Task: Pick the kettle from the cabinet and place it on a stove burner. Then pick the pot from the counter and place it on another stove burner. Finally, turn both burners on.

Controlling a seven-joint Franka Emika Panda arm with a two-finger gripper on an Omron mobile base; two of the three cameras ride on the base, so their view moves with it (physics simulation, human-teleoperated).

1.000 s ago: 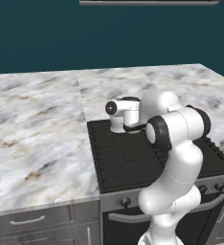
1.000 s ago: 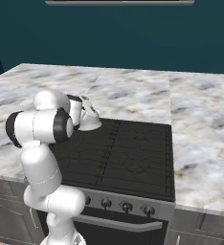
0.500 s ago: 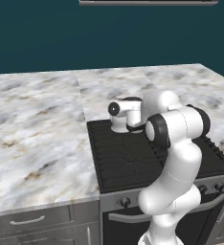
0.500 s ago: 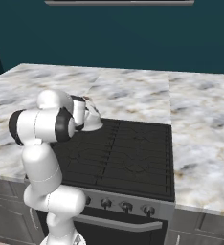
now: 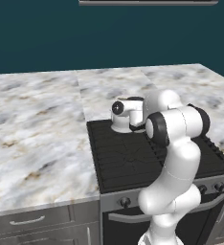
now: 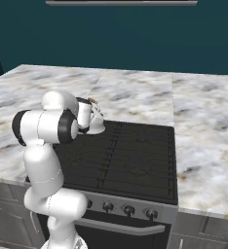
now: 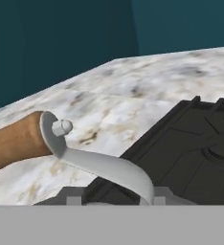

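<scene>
Gripper state is hard to read: the robot's two-finger gripper [image 5: 119, 113] hangs right over the small rounded silvery-white kettle [image 5: 119, 125], and the hand hides the finger tips in both base views, so I cannot tell whether the jaws are clamped on the handle or apart. In the hand view the kettle's broad arched metal strap handle [image 7: 106, 170] with its brown wooden grip piece [image 7: 16, 141] lies just ahead of the camera.

That kettle sits on the rear left section of the black grid-grated stove burners [image 5: 133, 155], close to the seam with the white-grey veined marble counter [image 5: 37, 124] (it looks settled on the grate, though its base is partly covered by the hand).

As for handling, I judge the kettle light and rigid, with a smooth rounded shell that would slip in a two-finger pinch. The wooden piece at the top of the arch is the sensible hold: it offers friction, and hanging from there the body would stay level.
</scene>
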